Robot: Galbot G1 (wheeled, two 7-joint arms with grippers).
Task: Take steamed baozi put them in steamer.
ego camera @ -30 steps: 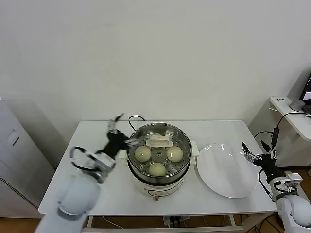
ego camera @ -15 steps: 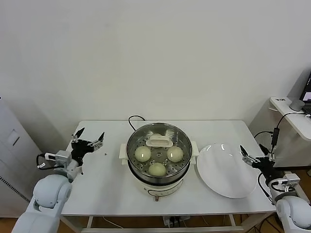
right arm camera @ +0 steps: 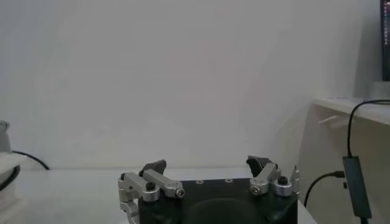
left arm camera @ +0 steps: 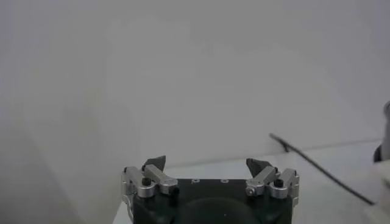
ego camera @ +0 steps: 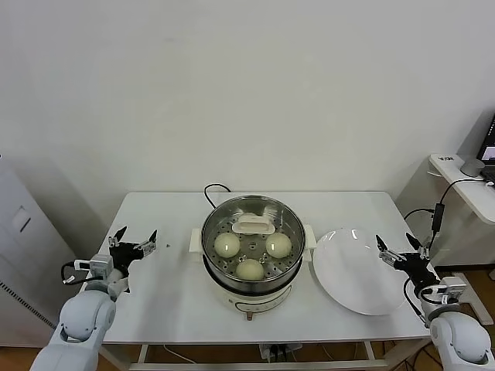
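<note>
both arms are now drawn back to the near corners of the table. the left gripper, which a second ago hung at the steamer's left rim, has pulled away to the near left edge and dropped lower since half a second ago; jaws spread wide, nothing between them. the right gripper has shifted only slightly at the near right edge, beside the plate; jaws also spread, empty. both wrist views agree: the left gripper and the right gripper show fingers apart with only wall and table beyond.

reading: the retreat looks like a finished placement, not an approach. judged from the layout, the loading is done or nearly so.

counts, near to far:
- plate: one, white, bare, just right of the steamer.
- steamer: one, at table centre, glass lid on, black cord trailing behind.
- steamed baozi in the tray: three clearly round — front, left, right.
- a pale flatter piece shows above the tray; it is the handle of the lid, not a fourth bun.
- none left on plate or table.
</note>
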